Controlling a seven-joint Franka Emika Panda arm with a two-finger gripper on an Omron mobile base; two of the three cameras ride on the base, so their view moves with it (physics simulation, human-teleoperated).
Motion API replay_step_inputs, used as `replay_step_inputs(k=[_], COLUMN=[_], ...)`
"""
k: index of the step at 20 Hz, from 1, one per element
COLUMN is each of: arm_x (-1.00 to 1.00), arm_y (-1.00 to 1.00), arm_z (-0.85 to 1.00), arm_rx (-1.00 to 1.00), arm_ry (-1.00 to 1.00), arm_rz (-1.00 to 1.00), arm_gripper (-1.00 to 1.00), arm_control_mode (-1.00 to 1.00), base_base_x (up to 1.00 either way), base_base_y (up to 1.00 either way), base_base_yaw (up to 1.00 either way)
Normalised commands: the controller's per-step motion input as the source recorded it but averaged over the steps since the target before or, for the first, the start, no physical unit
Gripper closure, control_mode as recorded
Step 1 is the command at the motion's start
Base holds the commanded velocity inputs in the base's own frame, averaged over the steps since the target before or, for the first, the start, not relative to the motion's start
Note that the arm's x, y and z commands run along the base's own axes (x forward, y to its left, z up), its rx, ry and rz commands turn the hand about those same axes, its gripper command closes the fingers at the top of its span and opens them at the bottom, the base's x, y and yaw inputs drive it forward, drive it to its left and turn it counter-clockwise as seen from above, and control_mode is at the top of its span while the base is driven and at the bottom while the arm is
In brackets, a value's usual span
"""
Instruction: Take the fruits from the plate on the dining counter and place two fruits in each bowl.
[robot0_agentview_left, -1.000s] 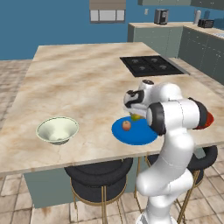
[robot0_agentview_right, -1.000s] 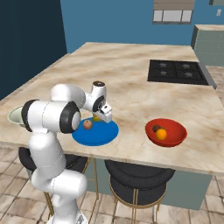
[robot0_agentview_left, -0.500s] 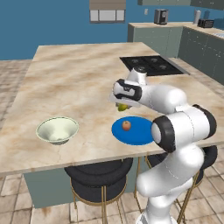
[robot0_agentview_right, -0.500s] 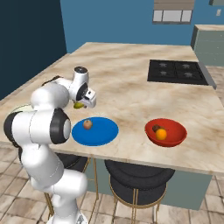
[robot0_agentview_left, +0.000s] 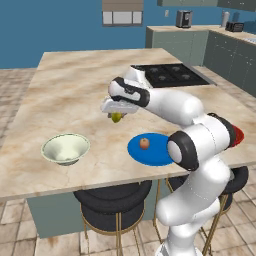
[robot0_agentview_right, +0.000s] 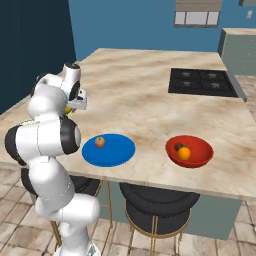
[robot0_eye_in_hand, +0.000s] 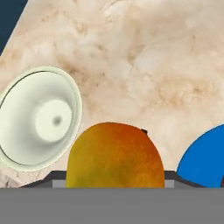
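Fruit comes first: the green-yellow fruit (robot0_agentview_left: 116, 117) is squeezed tight in the gripper (robot0_agentview_left: 116, 113), up in the air over the dining counter (robot0_agentview_left: 75, 95), between the blue plate (robot0_agentview_left: 152, 152) and the pale bowl (robot0_agentview_left: 65, 148). An apple (robot0_agentview_left: 144, 143) waits on the plate. Two fruits sit in the red bowl (robot0_agentview_right: 190, 150). Letting go too early could drop the fruit onto the counter, and it may roll away.

We see even, bright rendered light, soft faint shadows on the counter (robot0_agentview_left: 75, 95), no glare, slightly soft coarse pictures.
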Motion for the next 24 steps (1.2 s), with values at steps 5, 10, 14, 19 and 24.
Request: replay_step_inputs(k=[5, 10, 14, 19, 24], arm_x=[-0.41, -0.44, -0.16, 0.15, 0.26], arm_y=[0.65, 0.23, 0.56, 0.89, 0.60], arm_z=[-0.28, -0.43, -0.18, 0.00, 0.00], arm_rx=[-0.18, -0.12, -0.03, -0.05, -0.13], arm_ry=[-0.09, -0.27, -0.18, 0.22, 0.40], arm_rz=[0.44, 0.24, 0.17, 0.13, 0.15], arm_gripper=[1.00, 1.00, 1.00, 1.00, 1.00], arm_control_mode=[-1.00, -1.00, -1.00, -1.00, -1.00], base_base_x=[0.00, 0.00, 0.00, 0.00, 0.00], base_base_y=[0.00, 0.00, 0.00, 0.00, 0.00], base_base_yaw=[0.00, 0.00, 0.00, 0.00, 0.00])
